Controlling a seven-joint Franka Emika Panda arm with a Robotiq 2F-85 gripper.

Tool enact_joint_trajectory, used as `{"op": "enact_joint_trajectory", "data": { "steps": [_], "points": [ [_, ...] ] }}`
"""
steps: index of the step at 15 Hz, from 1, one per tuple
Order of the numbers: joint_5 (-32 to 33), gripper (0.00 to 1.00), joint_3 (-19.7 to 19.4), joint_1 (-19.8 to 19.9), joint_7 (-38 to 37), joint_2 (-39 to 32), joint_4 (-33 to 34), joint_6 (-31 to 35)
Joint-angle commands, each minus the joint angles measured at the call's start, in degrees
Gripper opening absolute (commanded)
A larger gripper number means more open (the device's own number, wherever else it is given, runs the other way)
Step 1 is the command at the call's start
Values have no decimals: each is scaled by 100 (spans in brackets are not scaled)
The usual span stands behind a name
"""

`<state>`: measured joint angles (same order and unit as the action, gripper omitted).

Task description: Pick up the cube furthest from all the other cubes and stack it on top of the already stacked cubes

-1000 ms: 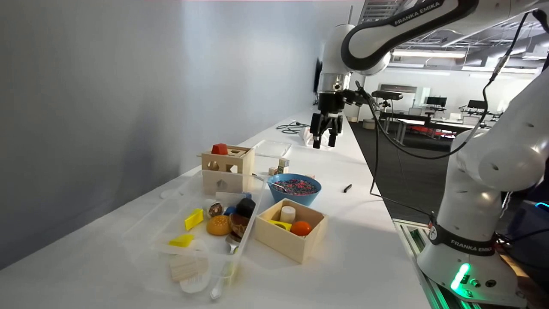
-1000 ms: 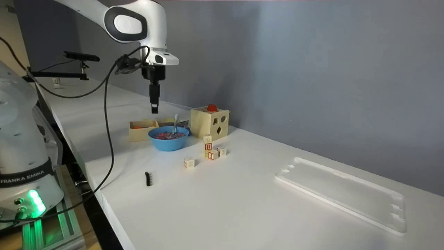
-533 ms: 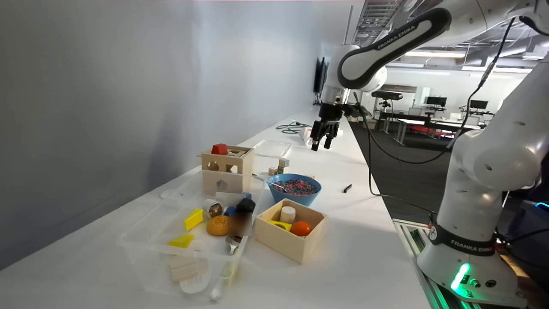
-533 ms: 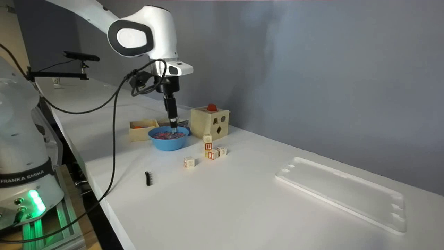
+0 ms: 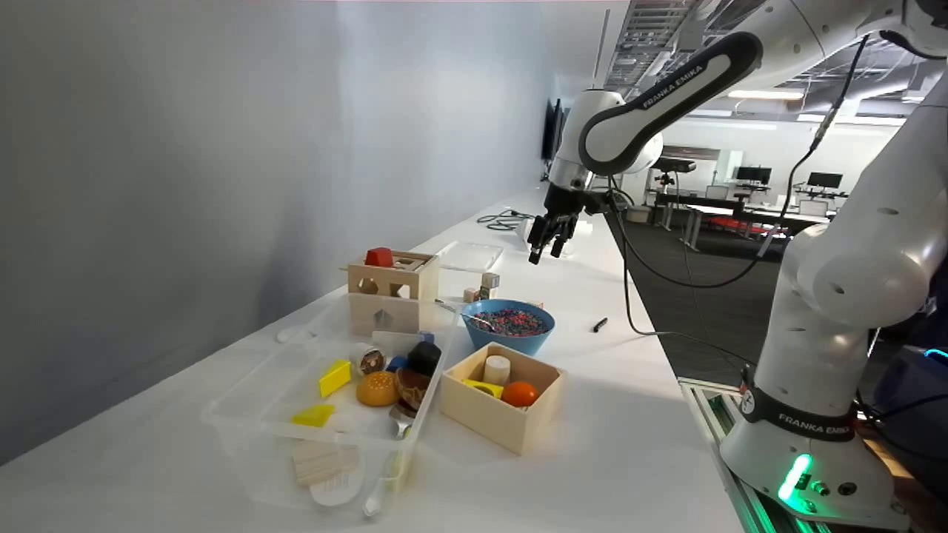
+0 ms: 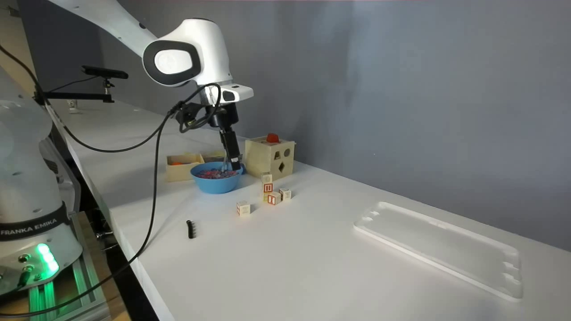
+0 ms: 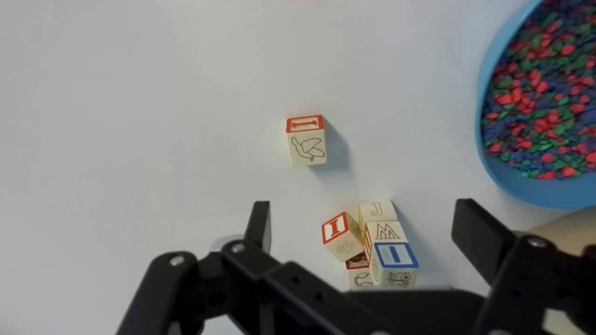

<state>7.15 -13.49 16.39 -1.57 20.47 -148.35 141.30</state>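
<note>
White tabletop bears six cubes, three stacked.

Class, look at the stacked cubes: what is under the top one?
A middle cube with a red-framed face, then a bottom cube marked J. In an exterior view, a loose cube partly hides the bottom one. Their touching faces cannot be seen.

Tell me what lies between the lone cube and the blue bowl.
Between the lone cube and the blue bowl, the wrist view shows only white tabletop, with the cube's shadow on it.
</note>
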Motion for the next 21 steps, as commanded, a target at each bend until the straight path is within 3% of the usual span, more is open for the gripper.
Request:
{"op": "enact_joint_trajectory", "data": {
  "steps": [1, 6, 11, 12, 13, 14, 16, 21],
  "points": [
    [-103, 100, -180, -89, 619, -211, -138, 498],
    [-541, 100, -487, -296, 1574, -670, -254, 808],
    [-1428, 100, -664, -433, 2022, -1085, -145, 1091],
    [-1113, 100, -519, -239, 1493, -1216, -97, 1197],
    [-366, 100, -279, 63, 684, -1312, -18, 1086],
    [-927, 100, -474, -199, 1450, -1045, -182, 1031],
    [-551, 100, -372, -48, 939, -1181, -117, 1033],
    [-1133, 100, -467, -177, 1225, -1576, -60, 1487]
  ]
}}
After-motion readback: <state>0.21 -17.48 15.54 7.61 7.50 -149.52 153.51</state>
